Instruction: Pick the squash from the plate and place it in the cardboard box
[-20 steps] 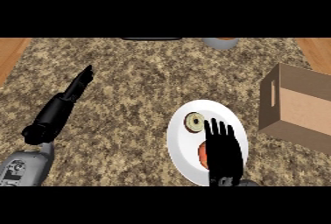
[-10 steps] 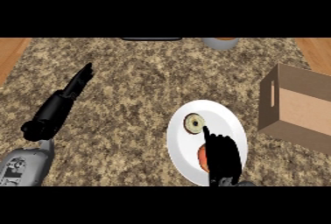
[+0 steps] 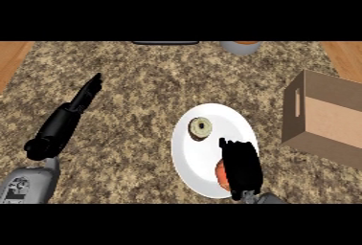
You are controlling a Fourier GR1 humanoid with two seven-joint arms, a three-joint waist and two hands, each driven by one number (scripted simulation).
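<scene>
A white plate [image 3: 205, 158] lies on the speckled counter, right of centre. At its lower right is the orange-red squash [image 3: 220, 174], mostly hidden under my right hand [image 3: 242, 165], which comes in from the lower edge with its fingers curled down round the squash. A beige ring-shaped food item [image 3: 200, 128] sits on the plate's upper part, just clear of the hand. The open brown cardboard box [image 3: 326, 119] stands to the plate's right. My left hand [image 3: 86, 93] rests at the left, fingers straight and pointing up and right, holding nothing.
At the counter's back edge are a grey cup [image 3: 240, 46] with something orange in it and a dark flat object [image 3: 166, 42]. Wooden floor [image 3: 14, 55] shows past the counter's left and right ends.
The right hand's fingers, spread above the plate a second ago, drew together and then curled down over the squash. The plate has shifted slightly left and away; the left arm and the box have not moved.
</scene>
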